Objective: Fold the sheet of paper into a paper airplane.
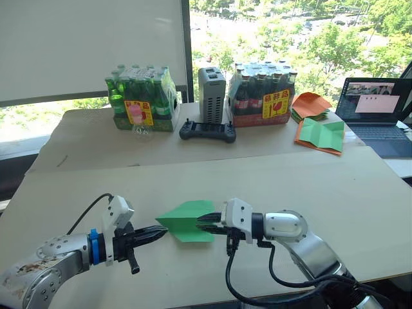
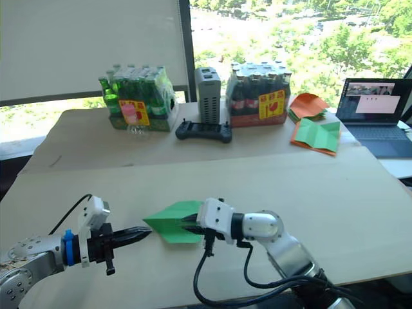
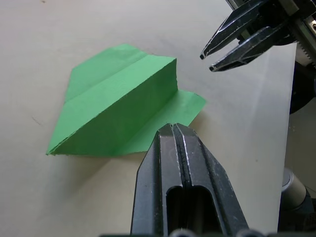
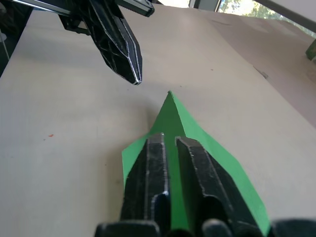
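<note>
The sheet of paper (image 1: 185, 220) is bright green and lies on the table folded into a pointed wedge with one flap raised, so it has the shape of the paper airplane (image 3: 118, 108). Its nose points toward my left gripper (image 1: 164, 232). That gripper is shut and empty, with its tip just short of the nose (image 4: 170, 96). My right gripper (image 1: 201, 222) hovers over the wide tail end. Its fingers (image 3: 232, 24) stand a little apart, with nothing clamped between them.
On the far table stand a pack of green bottles (image 1: 141, 96), a grey box (image 1: 212, 93), a pack of dark bottles (image 1: 261, 93) and a black controller (image 1: 207, 131). Orange papers (image 1: 310, 103) and an orange-edged green sheet (image 1: 322, 134) lie beside a laptop (image 1: 376, 109).
</note>
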### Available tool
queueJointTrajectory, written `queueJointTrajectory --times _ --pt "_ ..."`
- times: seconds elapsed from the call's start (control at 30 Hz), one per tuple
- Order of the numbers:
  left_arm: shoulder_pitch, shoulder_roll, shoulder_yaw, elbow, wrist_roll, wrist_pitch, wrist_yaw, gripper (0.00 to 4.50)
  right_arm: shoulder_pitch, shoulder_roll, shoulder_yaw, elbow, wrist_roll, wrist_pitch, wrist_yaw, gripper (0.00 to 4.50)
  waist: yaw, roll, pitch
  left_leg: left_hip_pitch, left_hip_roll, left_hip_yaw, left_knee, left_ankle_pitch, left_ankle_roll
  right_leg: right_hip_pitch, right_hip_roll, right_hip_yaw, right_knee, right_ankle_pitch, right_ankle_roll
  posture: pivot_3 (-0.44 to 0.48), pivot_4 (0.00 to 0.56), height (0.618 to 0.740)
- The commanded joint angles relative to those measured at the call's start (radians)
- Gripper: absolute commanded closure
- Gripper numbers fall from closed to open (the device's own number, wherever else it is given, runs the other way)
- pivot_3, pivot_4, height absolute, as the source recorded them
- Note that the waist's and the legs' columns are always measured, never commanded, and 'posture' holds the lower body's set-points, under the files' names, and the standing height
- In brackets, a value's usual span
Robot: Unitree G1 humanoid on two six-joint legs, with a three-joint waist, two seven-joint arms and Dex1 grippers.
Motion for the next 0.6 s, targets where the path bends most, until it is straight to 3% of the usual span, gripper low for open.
queueJointTrajectory --times 0.03,0.37,0.6 --pt "-0.024 0.003 0.014 -0.027 -0.023 0.006 0.018 4.5 -0.001 0.013 0.026 0.002 -0.004 0.046 -0.008 4.49 -0.001 0.0 0.0 0.0 0.0 0.0 0.0 0.0 0.0 0.0 0.0 0.0 0.0 0.0 0.0 0.0 0.15 0.717" --pt "-0.121 0.016 -0.003 -0.017 -0.069 0.034 0.038 4.5 0.076 -0.027 0.143 0.089 -0.118 0.17 -0.026 4.49 -0.001 -0.001 0.0 0.001 0.0 0.001 0.001 0.0 0.0 0.0 0.0 0.0 0.001 0.0 0.0 0.0 0.15 0.717" --pt "-0.278 0.043 -0.145 0.166 0.083 -0.063 -0.067 4.5 0.074 -0.004 0.129 0.057 -0.09 0.285 -0.048 4.49 0.0 -0.001 -0.001 0.004 0.0 0.003 0.0 0.0 0.0 0.002 0.001 0.002 0.001 0.001 0.0 0.0 0.15 0.717"
